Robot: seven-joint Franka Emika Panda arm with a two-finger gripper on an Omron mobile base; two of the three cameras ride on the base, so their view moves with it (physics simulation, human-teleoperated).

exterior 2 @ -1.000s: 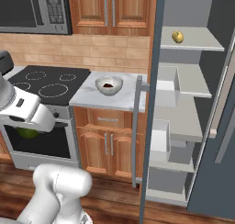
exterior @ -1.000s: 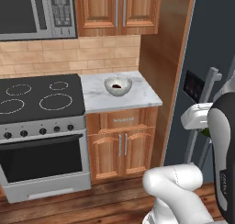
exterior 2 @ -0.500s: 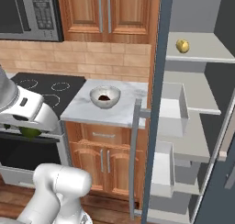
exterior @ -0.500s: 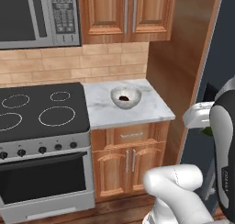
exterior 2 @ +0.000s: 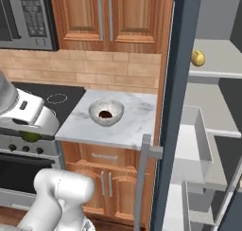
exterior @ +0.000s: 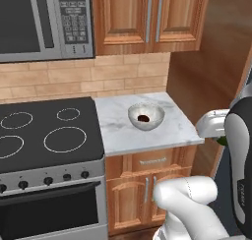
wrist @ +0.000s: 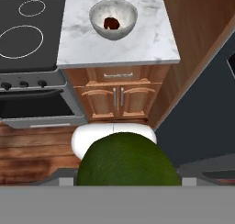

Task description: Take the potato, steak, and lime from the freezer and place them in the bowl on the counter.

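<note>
I read the lime [wrist: 127, 159] as the large dark green ball low in the hand view, seated in the end effector [exterior 2: 29, 136]. In the right base view the same green ball shows under the white hand, level with the stove front. The end effector is pinching the lime; its fingertips show on either side of the fruit.

The steak [wrist: 111, 23] lies as a dark brown-red piece inside the bowl [wrist: 99, 12]. The bowl stands on the counter [exterior: 118, 131], near its middle, well apart from the lime. The potato [exterior 2: 197, 58] sits on an upper shelf of the open freezer [exterior 2: 177, 107], close to the door edge.

I can read no legible writing. The microwave [exterior: 44, 22] keypad shows light buttons, but their characters are too small to tell.

Against the earlier frames, both base views have shifted as a whole: the counter and bowl now sit nearer and more central, which I log as camera travel, not object motion. The end effector keeps its grip on the lime, and the steak remains in the bowl.

Surroundings: a black stovetop [exterior: 47, 135] adjoins the counter, wooden cabinets [exterior: 147, 17] hang above it, and the freezer door's grey bar handle [exterior 2: 142, 178] stands between the counter front and the shelves in the right base view.
</note>
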